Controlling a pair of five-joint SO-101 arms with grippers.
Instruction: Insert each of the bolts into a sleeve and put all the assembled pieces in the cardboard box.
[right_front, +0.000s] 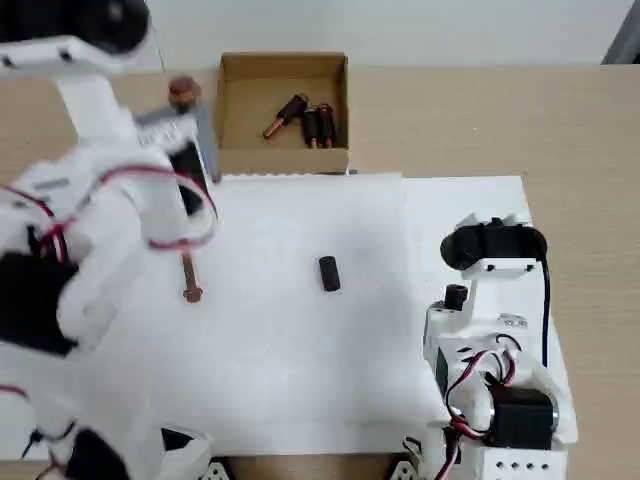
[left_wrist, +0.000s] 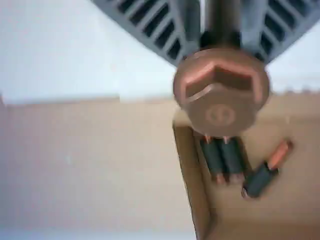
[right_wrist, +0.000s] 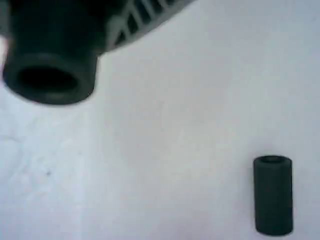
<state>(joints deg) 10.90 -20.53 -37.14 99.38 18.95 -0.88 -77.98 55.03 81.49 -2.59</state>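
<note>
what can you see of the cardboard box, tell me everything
The cardboard box is a plain brown, open-topped tray with low upright walls and no lid. It sits flat on the wooden table at the far edge of the white sheet. Three assembled pieces lie on its floor: two side by side, one angled. The left gripper, shut on a bolt, hangs just beside one side wall; contact cannot be judged.
</note>
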